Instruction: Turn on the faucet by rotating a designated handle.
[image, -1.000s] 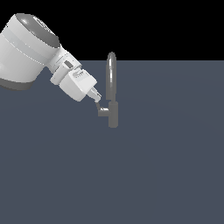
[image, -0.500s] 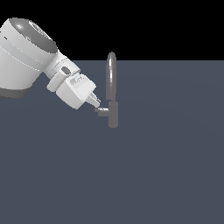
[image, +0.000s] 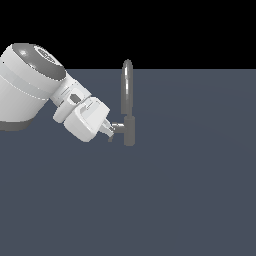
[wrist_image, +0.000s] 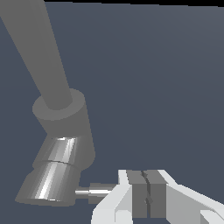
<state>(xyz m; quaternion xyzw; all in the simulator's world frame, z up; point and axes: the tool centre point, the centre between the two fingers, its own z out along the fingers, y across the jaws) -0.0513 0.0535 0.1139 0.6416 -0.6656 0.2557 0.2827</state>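
- I see one faucet (image: 128, 107) standing on the grey table (image: 190, 200), far from any near edge, and well away from the far edge as the exterior view shows it.
- I count one handle (image: 118, 127): a short stub from the thick base, on the side facing the arm.
- My one claw (image: 111, 132) is at the tip of this handle. In the wrist view the two fingers (wrist_image: 146, 192) are pressed together, with nothing between them, so the claw is closed and empty.
- The thin stick of the handle (wrist_image: 94, 191) seems to touch the side of the fingers.
- I judge the risk is slipping: closed fingers only push, so they could slide off the thin stick.
- Pushing on the base would turn nothing.
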